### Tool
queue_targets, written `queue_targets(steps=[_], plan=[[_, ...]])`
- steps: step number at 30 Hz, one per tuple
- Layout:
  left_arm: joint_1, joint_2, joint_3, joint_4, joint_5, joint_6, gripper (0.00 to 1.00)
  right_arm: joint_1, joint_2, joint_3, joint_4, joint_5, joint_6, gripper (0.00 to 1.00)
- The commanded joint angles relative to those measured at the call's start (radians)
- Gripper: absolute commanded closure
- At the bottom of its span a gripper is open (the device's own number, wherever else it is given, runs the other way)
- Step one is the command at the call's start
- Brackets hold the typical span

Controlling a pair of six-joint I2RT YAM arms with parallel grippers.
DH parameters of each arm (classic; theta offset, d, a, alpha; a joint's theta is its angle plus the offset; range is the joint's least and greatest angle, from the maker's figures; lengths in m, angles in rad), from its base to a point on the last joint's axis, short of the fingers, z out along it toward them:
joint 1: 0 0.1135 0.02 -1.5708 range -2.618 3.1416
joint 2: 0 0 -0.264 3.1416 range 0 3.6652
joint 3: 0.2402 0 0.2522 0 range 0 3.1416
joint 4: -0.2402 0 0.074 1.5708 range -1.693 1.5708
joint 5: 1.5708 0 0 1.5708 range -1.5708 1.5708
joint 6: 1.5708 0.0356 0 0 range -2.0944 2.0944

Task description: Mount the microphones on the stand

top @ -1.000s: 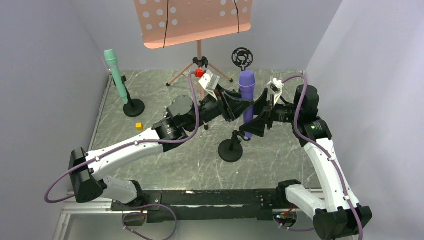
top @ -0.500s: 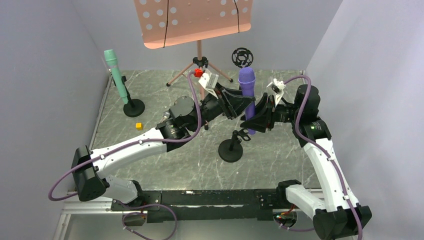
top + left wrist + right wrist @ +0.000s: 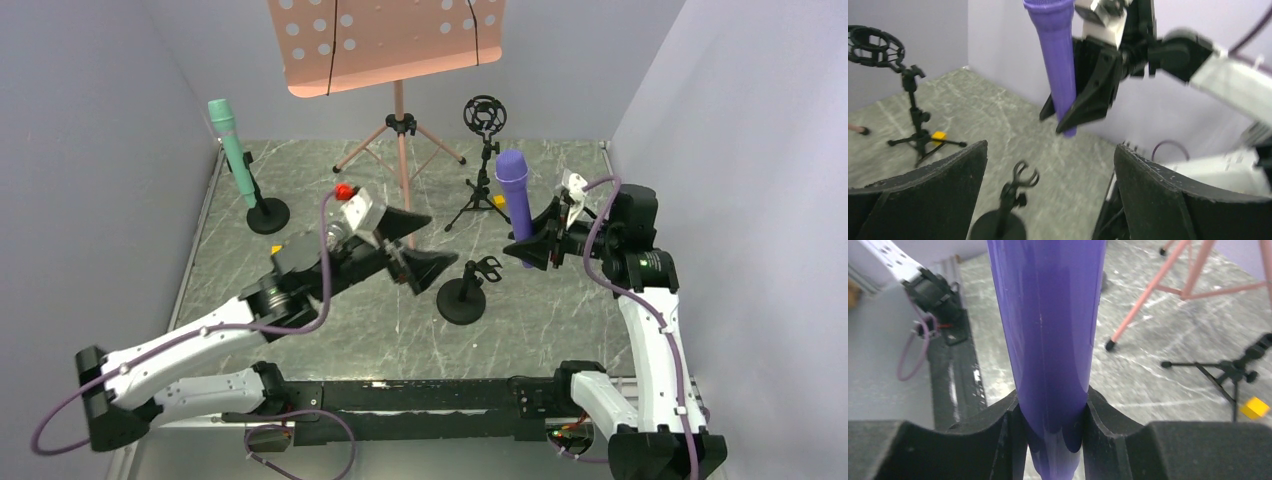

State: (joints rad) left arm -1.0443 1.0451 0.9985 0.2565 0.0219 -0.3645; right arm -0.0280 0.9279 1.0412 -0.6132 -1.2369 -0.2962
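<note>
Top external: right jaws clamp purple microphone [image 3: 515, 190]; open gap to stand [image 3: 462, 300].

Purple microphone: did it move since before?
Yes. The purple microphone, held in the right gripper, has shifted right, away from the small black stand, whose round base stayed put.
</note>
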Motion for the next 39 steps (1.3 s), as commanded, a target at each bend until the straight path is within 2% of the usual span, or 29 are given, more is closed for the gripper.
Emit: queue_targets(steps=[1, 6, 8, 12, 17, 24, 28, 39], plan=[[0.028, -0.154, -0.168, -0.155, 0.142, 0.263, 0.01, -0.059, -0.047, -0.034, -0.124, 0.056, -0.273, 0.93], [0.066, -0.217, -0.360, -0.129, 0.189, 0.393, 0.01, -0.127, -0.025, -0.114, -0.136, 0.018, -0.356, 0.93], [0.109, -0.187, -0.390, -0.087, 0.287, 0.374, 0.01, -0.135, -0.014, -0.097, -0.201, 0.039, -0.436, 0.92], [0.172, -0.056, -0.393, 0.034, 0.432, 0.330, 0.01, -0.140, -0.043, -0.134, -0.178, 0.051, -0.416, 0.92], [0.206, 0.157, -0.308, 0.136, 0.534, 0.347, 0.05, -0.145, -0.076, -0.161, -0.124, 0.091, -0.366, 0.91], [0.231, 0.374, -0.117, 0.099, 0.646, 0.407, 0.16, -0.147, -0.069, -0.157, -0.135, 0.098, -0.371, 0.91], [0.230, 0.425, -0.077, 0.103, 0.668, 0.410, 0.17, -0.147, -0.072, -0.161, -0.129, 0.098, -0.367, 0.91], [0.231, 0.510, -0.010, 0.072, 0.710, 0.432, 0.36, -0.147, -0.066, -0.159, -0.135, 0.090, -0.371, 0.91]])
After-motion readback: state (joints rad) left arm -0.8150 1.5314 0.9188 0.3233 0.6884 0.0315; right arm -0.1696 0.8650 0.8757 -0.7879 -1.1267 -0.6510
